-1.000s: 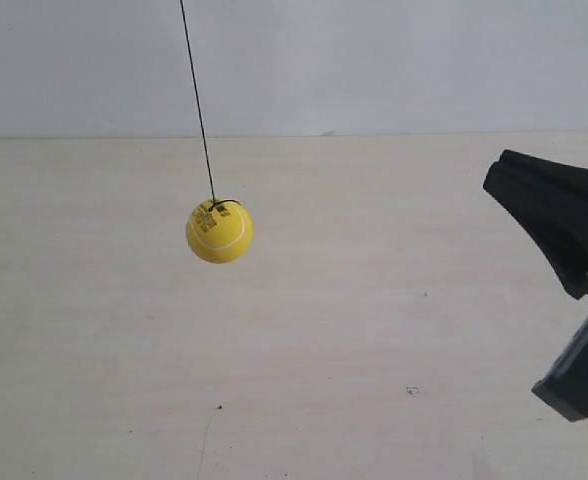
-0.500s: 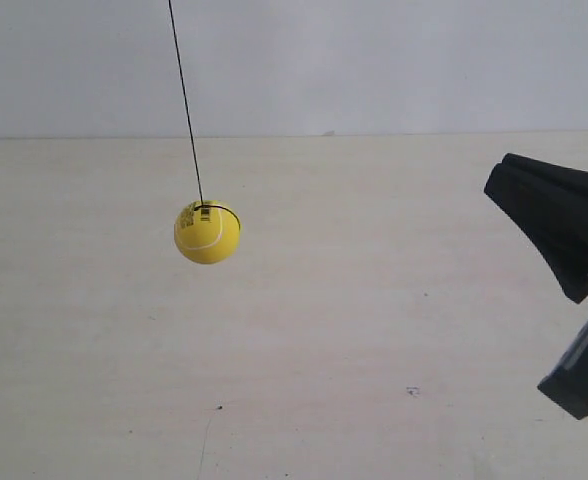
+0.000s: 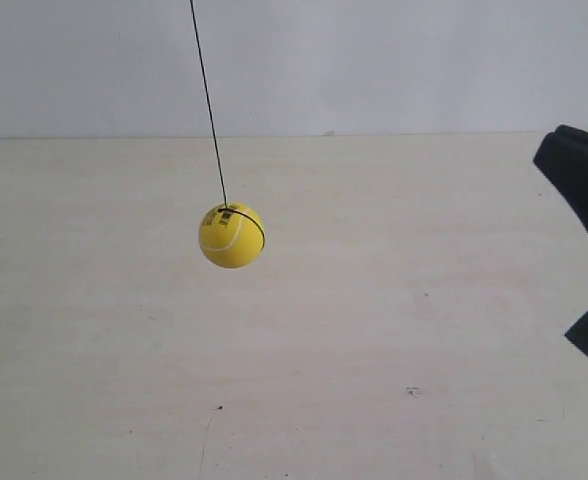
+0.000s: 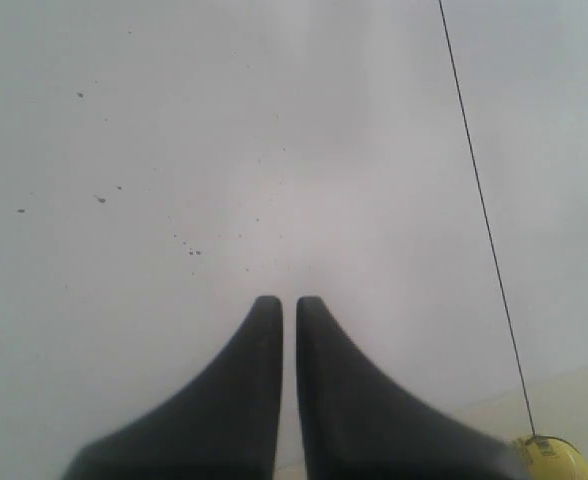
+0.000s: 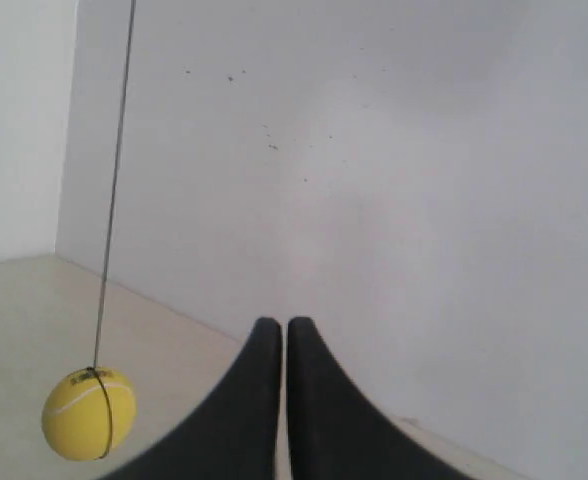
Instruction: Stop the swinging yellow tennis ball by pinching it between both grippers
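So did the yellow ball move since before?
Yes. The yellow tennis ball swung toward the exterior view's right, from just left of the dark speck below it to just right.

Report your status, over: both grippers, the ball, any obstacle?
Left gripper shut, empty. Right gripper shut, empty. Yellow tennis ball hangs free on its string, touching neither gripper. No obstacle seen.

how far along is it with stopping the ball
Nothing is done yet. The yellow tennis ball hangs free on its string, touched by nothing. In hand: the left gripper and right gripper, jaws closed, each see the ball off to one side, apart from it. Left: bring both against the ball and pinch it.
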You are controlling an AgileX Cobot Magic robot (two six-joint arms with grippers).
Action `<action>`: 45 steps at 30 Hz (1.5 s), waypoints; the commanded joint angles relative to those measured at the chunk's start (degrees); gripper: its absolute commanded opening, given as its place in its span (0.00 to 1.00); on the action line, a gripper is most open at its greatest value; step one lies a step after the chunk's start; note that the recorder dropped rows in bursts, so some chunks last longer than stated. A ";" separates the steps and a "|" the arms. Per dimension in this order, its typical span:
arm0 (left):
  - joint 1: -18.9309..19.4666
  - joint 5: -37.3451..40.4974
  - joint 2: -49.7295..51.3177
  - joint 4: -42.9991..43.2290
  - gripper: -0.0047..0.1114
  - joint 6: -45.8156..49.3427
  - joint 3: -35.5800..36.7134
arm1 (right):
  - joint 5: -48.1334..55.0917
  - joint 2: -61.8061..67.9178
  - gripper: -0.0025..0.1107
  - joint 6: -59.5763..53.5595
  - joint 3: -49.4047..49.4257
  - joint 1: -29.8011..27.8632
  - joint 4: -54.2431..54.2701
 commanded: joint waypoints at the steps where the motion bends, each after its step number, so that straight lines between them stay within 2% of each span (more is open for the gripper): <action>1: -0.03 0.51 -0.13 -0.27 0.08 -0.62 0.29 | 15.75 -11.28 0.02 1.50 0.22 -0.56 3.12; 4: -0.03 0.51 -0.13 -0.27 0.08 -0.62 0.29 | 29.15 -19.04 0.02 1.50 0.22 -0.69 6.58; 7: -0.03 0.51 -0.13 -0.27 0.08 -0.62 0.29 | 38.27 -25.95 0.02 1.27 0.22 -0.79 7.01; 10: -0.03 0.51 -0.13 -0.27 0.08 -0.62 0.29 | 44.80 -30.34 0.02 1.48 0.26 -3.52 7.01; 17: -0.03 0.51 -0.13 -0.27 0.08 -0.62 0.29 | 42.02 -36.98 0.02 3.36 8.28 -12.18 7.01; 20: -0.03 0.52 -0.13 -0.14 0.08 -0.62 0.29 | 46.50 -37.91 0.02 7.22 8.28 -12.30 7.15; 28: -0.03 0.38 -0.13 -0.14 0.08 -0.62 0.29 | 47.46 -37.91 0.02 7.46 8.28 -12.30 7.15; 39: -0.03 0.68 -0.13 -0.14 0.08 -0.62 0.29 | 57.78 -42.10 0.02 8.09 8.28 -11.92 8.64; 45: -0.03 0.68 -0.13 -0.14 0.08 -0.62 0.29 | 65.56 -44.63 0.02 1.60 8.28 -11.92 16.47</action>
